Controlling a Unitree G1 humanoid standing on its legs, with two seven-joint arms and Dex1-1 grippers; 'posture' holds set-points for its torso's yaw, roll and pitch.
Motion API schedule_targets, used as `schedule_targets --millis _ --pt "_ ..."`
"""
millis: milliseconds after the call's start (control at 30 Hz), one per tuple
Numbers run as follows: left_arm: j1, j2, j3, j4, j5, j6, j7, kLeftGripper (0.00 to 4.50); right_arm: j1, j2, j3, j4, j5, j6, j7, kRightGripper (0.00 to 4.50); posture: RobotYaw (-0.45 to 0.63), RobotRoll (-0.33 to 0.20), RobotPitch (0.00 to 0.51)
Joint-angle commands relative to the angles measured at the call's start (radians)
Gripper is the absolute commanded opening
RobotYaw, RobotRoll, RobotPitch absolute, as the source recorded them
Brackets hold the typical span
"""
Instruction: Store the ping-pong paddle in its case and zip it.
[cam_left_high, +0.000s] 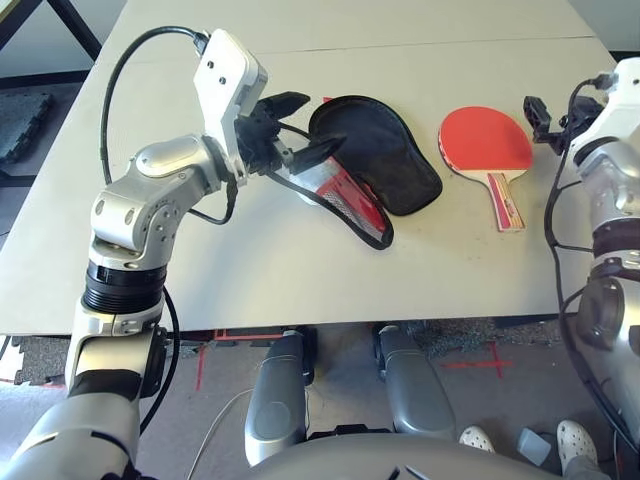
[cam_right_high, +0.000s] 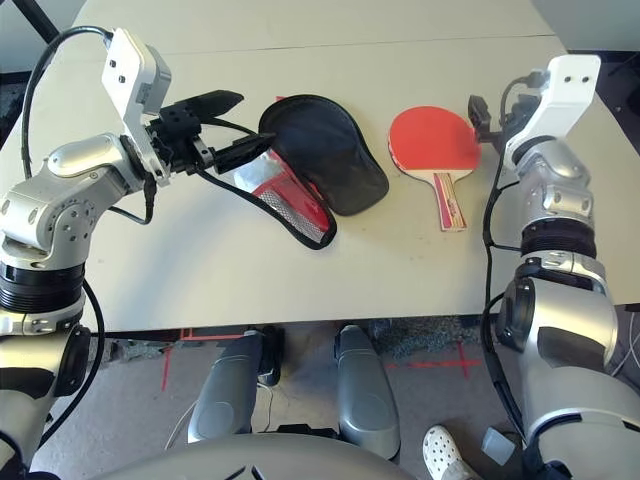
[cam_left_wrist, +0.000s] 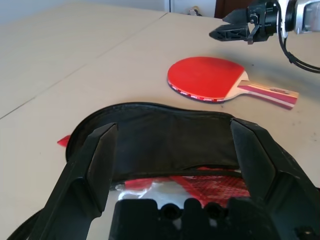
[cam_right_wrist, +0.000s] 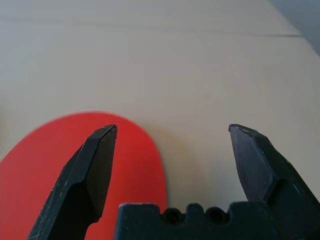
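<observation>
case (cam_left_high: 385, 160) lying unzipped mid-table, black lining up – paddle (cam_left_high: 486, 143) flat just right of it, apart, handle toward the near edge. left gripper (cam_left_high: 300, 128) spread wide, empty, at case's left rim. right gripper (cam_right_high: 478, 115) spread, empty, nearer the paddle's far right edge.

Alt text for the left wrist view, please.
The left gripper, jaws open, faces the open case on the table. Beyond it lies the red paddle, with the right gripper above it.
</observation>
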Motion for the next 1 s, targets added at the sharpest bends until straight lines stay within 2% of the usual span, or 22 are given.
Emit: schedule_targets --millis 33,133,200,400,833,1000 --pt "-0.003 -0.004 -0.03 0.002 0.011 -0.004 -0.031 4.5 0.032 -0.029 0.008 -0.215 0.055 0.371 -0.016 4.46 -0.09 0.0 0.181" --pt "-0.011 -0.008 -0.037 0.021 0.022 -0.013 -0.046 4.5 0.014 -0.038 -0.007 -0.33 0.078 0.673 -0.053 4.46 -0.1 0.0 0.177" --pt "-0.016 -0.013 -0.043 0.033 0.031 -0.022 -0.056 4.5 -0.011 -0.009 -0.049 -0.387 0.086 0.845 -0.095 4.46 -0.11 0.0 0.176" --pt "-0.024 -0.026 -0.053 0.056 0.046 -0.038 -0.075 4.5 -0.032 0.067 -0.069 -0.512 0.073 1.055 -0.154 4.46 -0.13 0.0 0.179" --pt "-0.017 -0.041 -0.063 0.049 0.073 -0.042 -0.09 4.5 0.024 0.205 0.013 -0.551 0.02 1.103 -0.241 4.46 -0.11 0.0 0.194" --pt "-0.011 -0.04 -0.064 0.041 0.076 -0.041 -0.086 4.5 0.04 0.226 0.029 -0.527 0.007 1.078 -0.242 4.46 -0.1 0.0 0.195"
